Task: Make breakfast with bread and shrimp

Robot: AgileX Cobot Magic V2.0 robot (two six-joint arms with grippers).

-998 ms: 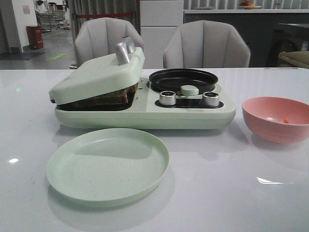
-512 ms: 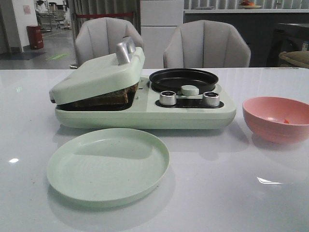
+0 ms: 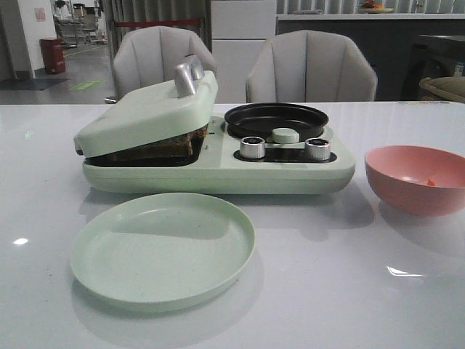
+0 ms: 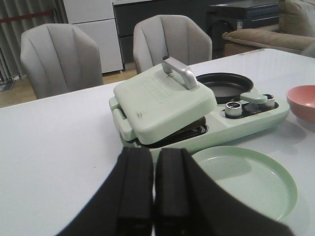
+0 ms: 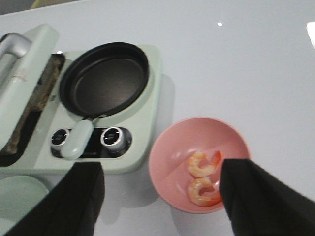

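The bread (image 3: pixel 163 147) lies in the pale green breakfast maker (image 3: pixel 218 174), pressed under its tilted lid (image 3: pixel 149 113); only its brown edge shows, also in the right wrist view (image 5: pixel 39 93). Two curled shrimp (image 5: pixel 202 178) lie in the pink bowl (image 5: pixel 172 162), which stands right of the maker (image 3: pixel 407 193). My right gripper (image 5: pixel 162 169) is open and empty above the bowl, its fingers (image 5: pixel 256 196) wide apart. My left gripper (image 4: pixel 154 157) is shut and empty, back from the maker (image 4: pixel 246 118) on the robot's left. Neither gripper shows in the front view.
An empty black round pan (image 3: pixel 276 118) sits on the maker's right half, behind two silver knobs (image 3: pixel 252 147) and a green knob (image 3: pixel 285 135). An empty pale green plate (image 3: pixel 163 247) lies in front of the maker. Two grey chairs (image 3: pixel 311 69) stand behind the table.
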